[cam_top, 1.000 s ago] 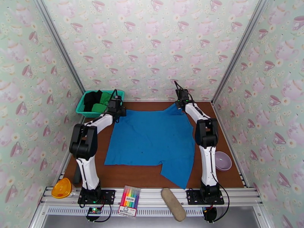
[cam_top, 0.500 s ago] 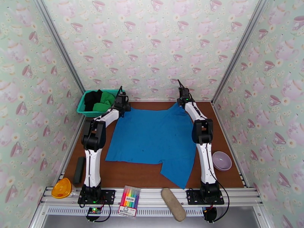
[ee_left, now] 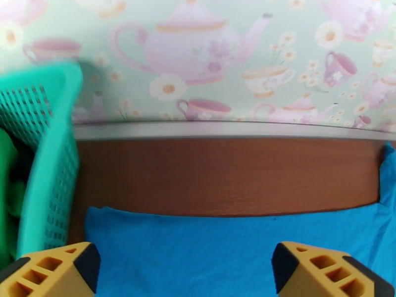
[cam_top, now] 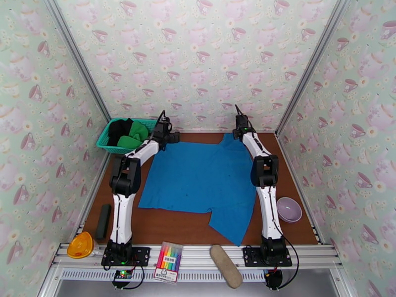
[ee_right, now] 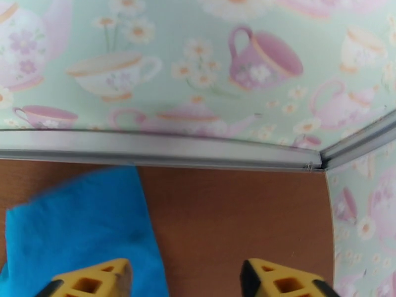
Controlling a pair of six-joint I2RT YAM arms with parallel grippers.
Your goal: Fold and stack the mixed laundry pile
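Observation:
A bright blue garment (cam_top: 198, 179) lies spread flat on the brown table, one sleeve pointing to the near edge. My left gripper (cam_top: 173, 137) hovers at its far left corner, open, with blue cloth (ee_left: 198, 248) under the wide-apart yellow fingers (ee_left: 54, 273) and nothing between them. My right gripper (cam_top: 241, 127) is at the far right corner, also open, its left finger (ee_right: 91, 283) above the blue cloth (ee_right: 84, 223). The green garment (cam_top: 133, 134) and the black garment (cam_top: 118, 129) lie in the teal basket (cam_top: 105, 140).
The basket wall (ee_left: 49, 159) stands close to my left gripper's left side. The back wall rail is just beyond both grippers. A lavender bowl (cam_top: 289, 209) sits at the right, a black bar (cam_top: 104, 221) at the left. An orange object (cam_top: 80, 245), a marker box (cam_top: 168, 262) and a beige oblong (cam_top: 225, 272) lie on the near rail.
Both grippers have opened and let go of the blue garment's far corners. Both arms reached farther toward the back wall, the left one also shifting right. The garment now rests flat.

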